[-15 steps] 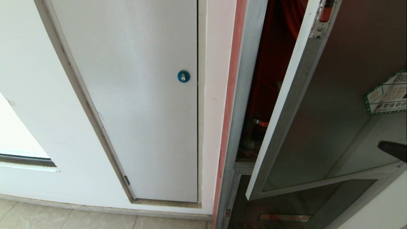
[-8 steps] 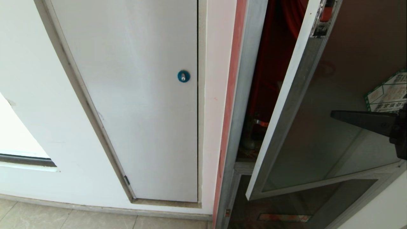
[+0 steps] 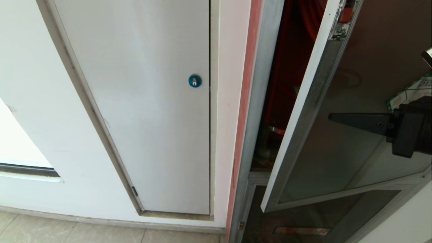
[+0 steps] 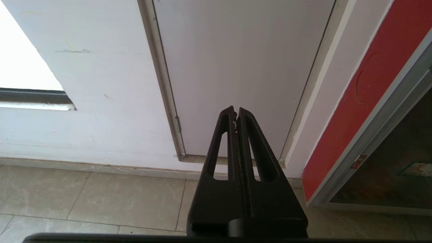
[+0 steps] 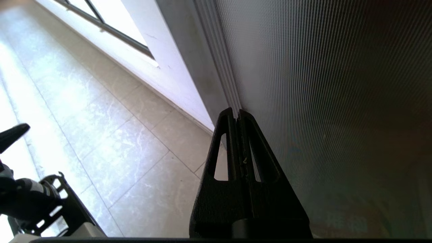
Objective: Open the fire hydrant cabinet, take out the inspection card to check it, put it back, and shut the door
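The door [image 3: 351,135] of the fire hydrant cabinet [image 3: 266,101] stood partly ajar, its free silver edge swung out from the cabinet frame and a dark gap showing red interior behind it. The right gripper [image 3: 332,117] hovered in front of the door's tinted glass, between the free edge and the green-edged sticker [image 3: 410,94], with its two fingers pressed together and nothing between them; the right wrist view showed the tips [image 5: 236,113] close by the ribbed metal frame strip where it meets the glass. The step in hand looked like widening the opening. To do it well, the closed tips would best slip past the free edge and catch its back face, then draw outward along the door's arc rather than press on the glass, which would only push the door shut. The pull should stay gentle, since the tapered tips could slide off the frame. The inspection card was not visible in any view; presumably it lay inside the cabinet. The left gripper [image 4: 236,113], also closed and empty, hung parked low before the plain white door [image 4: 243,60], well away from the cabinet.
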Controlling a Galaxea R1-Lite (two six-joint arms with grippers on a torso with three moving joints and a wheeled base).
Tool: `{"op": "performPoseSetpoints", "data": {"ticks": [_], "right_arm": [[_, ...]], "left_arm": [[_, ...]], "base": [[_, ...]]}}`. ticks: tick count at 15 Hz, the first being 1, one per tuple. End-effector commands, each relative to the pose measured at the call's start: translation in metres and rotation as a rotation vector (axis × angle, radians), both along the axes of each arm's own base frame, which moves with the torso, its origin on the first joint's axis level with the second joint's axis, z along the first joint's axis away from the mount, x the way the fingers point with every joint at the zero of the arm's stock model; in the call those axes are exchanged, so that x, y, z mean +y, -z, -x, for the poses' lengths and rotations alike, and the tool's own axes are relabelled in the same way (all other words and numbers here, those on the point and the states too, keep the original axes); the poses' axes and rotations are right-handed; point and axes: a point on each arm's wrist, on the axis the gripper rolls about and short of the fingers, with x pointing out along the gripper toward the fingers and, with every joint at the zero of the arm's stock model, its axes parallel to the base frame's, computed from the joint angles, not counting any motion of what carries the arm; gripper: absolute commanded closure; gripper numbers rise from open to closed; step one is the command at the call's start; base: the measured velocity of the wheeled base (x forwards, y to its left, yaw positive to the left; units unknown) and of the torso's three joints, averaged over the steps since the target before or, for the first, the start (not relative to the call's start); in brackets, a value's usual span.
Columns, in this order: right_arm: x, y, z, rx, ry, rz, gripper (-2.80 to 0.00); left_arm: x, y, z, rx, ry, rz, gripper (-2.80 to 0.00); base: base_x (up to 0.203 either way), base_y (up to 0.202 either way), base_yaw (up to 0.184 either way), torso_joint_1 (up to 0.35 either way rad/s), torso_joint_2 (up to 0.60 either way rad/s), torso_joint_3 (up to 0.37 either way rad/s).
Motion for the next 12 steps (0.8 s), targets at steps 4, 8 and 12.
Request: {"op": "performPoseSetpoints", "data": {"ticks": [4,8,12], "right_arm": [[0.009,-0.004,-0.035,0.055,0.007,-0.031,0.00],[0.014,-0.005,-0.051,0.046,0.015,-0.033,0.00],[0.018,-0.001,-0.072,-0.007,0.055,-0.043,0.00]], "left_arm": [[0.000,0.000,0.000,0.000,0.000,0.000,0.00],[0.000,0.000,0.000,0.001,0.000,0.000,0.00],[0.000,0.000,0.000,0.002,0.000,0.000,0.00]], "base": [[0.000,0.000,0.000,0.000,0.00,0.000],[0.000,0.000,0.000,0.000,0.00,0.000],[0.000,0.000,0.000,0.000,0.00,0.000]]}}
